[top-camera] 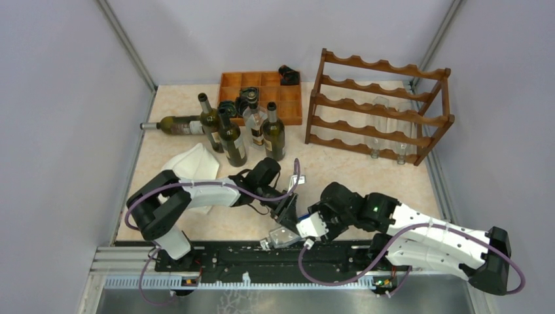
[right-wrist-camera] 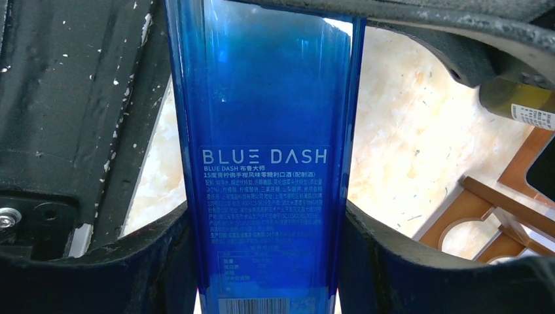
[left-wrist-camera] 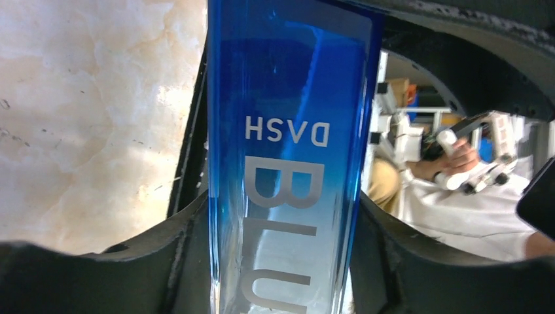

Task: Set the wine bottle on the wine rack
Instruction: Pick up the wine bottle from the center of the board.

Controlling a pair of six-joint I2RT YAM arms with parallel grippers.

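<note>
top external view: my left gripper (top-camera: 286, 210) and right gripper (top-camera: 309, 227) meet near the front edge of the bench (top-camera: 366, 176), both pinching the blue wine bottle (top-camera: 280, 237). each wrist view shows 2 fingers (left-wrist-camera: 157, 268) pressed against its flat sides. the wine rack (top-camera: 366, 106) stands at the back right, well apart.

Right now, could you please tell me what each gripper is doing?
Left gripper: closed on the blue bottle.
Right gripper: closed on the same blue bottle.
</note>
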